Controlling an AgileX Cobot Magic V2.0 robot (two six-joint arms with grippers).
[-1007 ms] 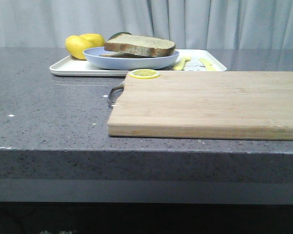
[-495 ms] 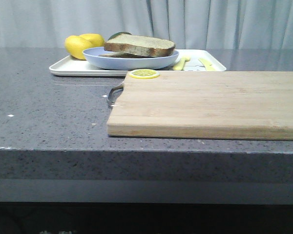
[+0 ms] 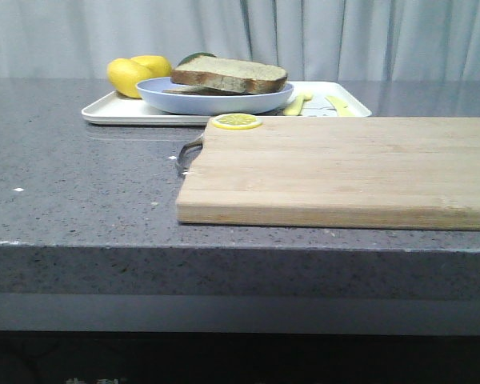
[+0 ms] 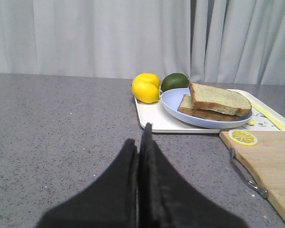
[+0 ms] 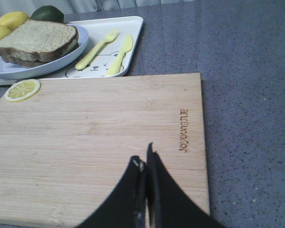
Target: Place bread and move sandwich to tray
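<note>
The bread [image 3: 229,74] [image 4: 220,99] [image 5: 35,36], a thick brown-crusted slice, lies on top of a second slice [image 4: 187,105]. Together they make the sandwich, stacked in a pale blue plate [image 3: 214,98] [image 4: 173,102]. The plate stands on the white tray [image 3: 112,112] [image 4: 154,121] [image 5: 133,28] at the back of the counter. My left gripper [image 4: 138,137] is shut and empty, above the grey counter short of the tray. My right gripper [image 5: 143,159] is shut and empty, above the near edge of the wooden cutting board [image 5: 95,133]. Neither gripper shows in the front view.
Two lemons [image 3: 136,74] [image 4: 146,88] and a dark green fruit [image 4: 175,81] sit on the tray behind the plate. A yellow fork [image 5: 96,47] and knife [image 5: 118,54] lie on its right part. A lemon slice [image 3: 237,122] [image 5: 22,90] lies on the board's far left corner, near its metal handle [image 4: 247,173].
</note>
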